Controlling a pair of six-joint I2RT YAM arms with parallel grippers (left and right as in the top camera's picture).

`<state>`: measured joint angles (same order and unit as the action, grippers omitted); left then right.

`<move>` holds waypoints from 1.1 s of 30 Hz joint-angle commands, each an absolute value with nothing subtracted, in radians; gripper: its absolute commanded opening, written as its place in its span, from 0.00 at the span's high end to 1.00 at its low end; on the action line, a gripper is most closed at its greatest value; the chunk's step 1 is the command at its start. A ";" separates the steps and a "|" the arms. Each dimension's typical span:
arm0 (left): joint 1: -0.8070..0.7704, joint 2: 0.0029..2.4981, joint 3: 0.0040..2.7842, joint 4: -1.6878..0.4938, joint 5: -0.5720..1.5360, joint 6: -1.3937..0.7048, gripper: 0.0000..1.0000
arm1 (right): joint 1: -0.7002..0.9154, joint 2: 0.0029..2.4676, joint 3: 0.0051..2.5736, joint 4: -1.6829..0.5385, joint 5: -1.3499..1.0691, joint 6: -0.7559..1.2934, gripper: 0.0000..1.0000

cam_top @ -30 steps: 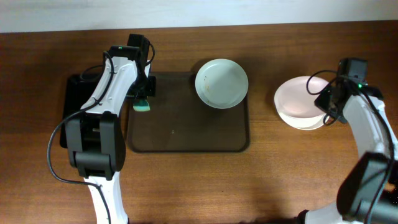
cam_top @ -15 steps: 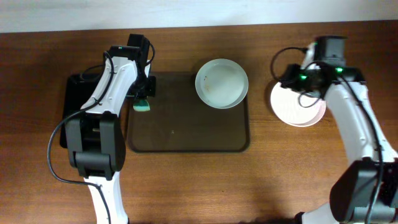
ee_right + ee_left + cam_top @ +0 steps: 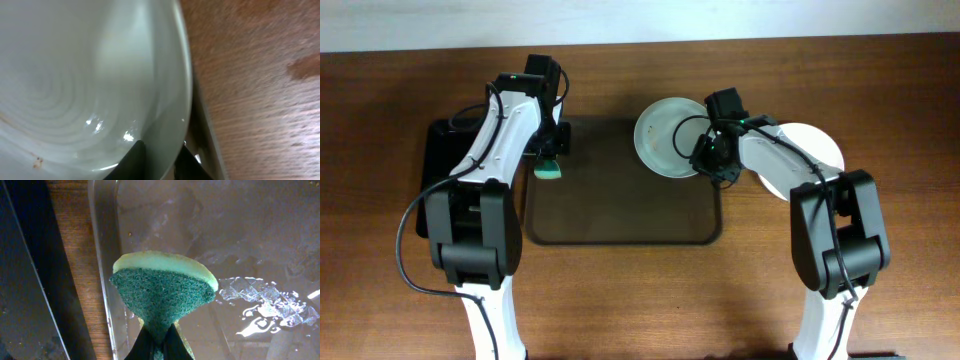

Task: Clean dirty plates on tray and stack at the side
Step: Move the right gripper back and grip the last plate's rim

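A greenish-white plate (image 3: 670,135) sits on the far right corner of the dark brown tray (image 3: 620,215). My right gripper (image 3: 707,155) is at its right rim. In the right wrist view, the fingers (image 3: 160,152) straddle the rim of the plate (image 3: 75,75), one inside and one outside. Small brownish specks mark the plate's inside. Two white plates (image 3: 815,150) are stacked on the table to the right of the tray. My left gripper (image 3: 548,158) hangs over the tray's left edge, shut on a green sponge (image 3: 549,171), also seen in the left wrist view (image 3: 162,290).
A smaller glossy black tray (image 3: 440,160) lies left of the brown tray, with a strip of wooden table between them. The brown tray's wet floor (image 3: 225,230) shows below the sponge. The right arm reaches over the plate stack.
My right arm has swung left from the plate stack to the rim of the greenish-white plate on the tray. The left arm and sponge have not moved.
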<state>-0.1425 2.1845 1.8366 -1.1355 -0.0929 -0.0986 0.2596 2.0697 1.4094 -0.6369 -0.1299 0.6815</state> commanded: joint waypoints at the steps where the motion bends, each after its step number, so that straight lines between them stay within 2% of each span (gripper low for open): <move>1: -0.141 2.163 1.851 -1.134 -0.089 -0.105 0.99 | 0.342 2.084 1.412 -0.693 -0.163 0.659 0.80; 3: -0.141 2.163 1.851 -1.134 -0.090 -0.105 0.99 | 0.416 2.082 1.414 -0.722 -0.223 0.640 0.79; 6: -0.141 2.163 1.851 -1.133 -0.090 -0.105 0.99 | 0.484 2.069 1.428 -0.753 -0.323 0.633 0.69; 9: -0.141 2.163 1.851 -1.130 -0.090 -0.105 0.99 | 0.455 2.033 1.530 -0.819 -0.283 0.508 0.59; 11: -0.141 2.163 1.851 -1.129 -0.090 -0.105 0.99 | 0.395 2.032 1.622 -0.839 -0.250 0.304 0.48; 14: -0.141 2.163 1.851 -1.114 -0.089 -0.105 0.99 | 0.365 2.051 1.626 -0.768 -0.266 -0.050 0.41; 15: -0.141 2.164 1.851 -1.109 -0.089 -0.105 0.99 | 0.375 2.065 1.626 -0.759 -0.342 -0.175 0.41; 20: -0.141 2.163 1.851 -1.108 -0.089 -0.105 0.99 | 0.522 2.122 1.626 -0.593 -0.382 -0.149 0.40; 23: -0.141 2.163 1.851 -1.108 -0.089 -0.105 0.99 | 0.549 2.200 1.626 -0.532 -0.384 -0.131 0.41; 27: -0.141 2.163 1.851 -1.111 -0.089 -0.105 0.99 | 0.548 2.242 1.626 -0.519 -0.272 0.077 0.64; 28: -0.141 2.163 1.851 -1.111 -0.089 -0.105 0.99 | 0.548 2.242 1.626 -0.543 -0.227 0.142 0.75; 29: -0.141 2.163 1.851 -1.111 -0.089 -0.105 0.99 | 0.548 2.242 1.626 -0.568 -0.206 0.196 0.80; 30: -0.141 2.163 1.851 -1.111 -0.089 -0.105 0.99 | 0.547 2.241 1.626 -0.607 -0.179 0.285 0.92; 31: -0.141 2.163 1.851 -1.111 -0.089 -0.105 0.99 | 0.539 2.239 1.627 -0.654 -0.170 0.389 0.96; 32: -0.141 2.163 1.851 -1.111 -0.090 -0.105 0.99 | 0.517 2.228 1.627 -0.731 -0.171 0.535 0.96; 33: -0.141 2.163 1.851 -1.111 -0.089 -0.105 0.99 | 0.508 2.222 1.627 -0.768 -0.171 0.587 0.96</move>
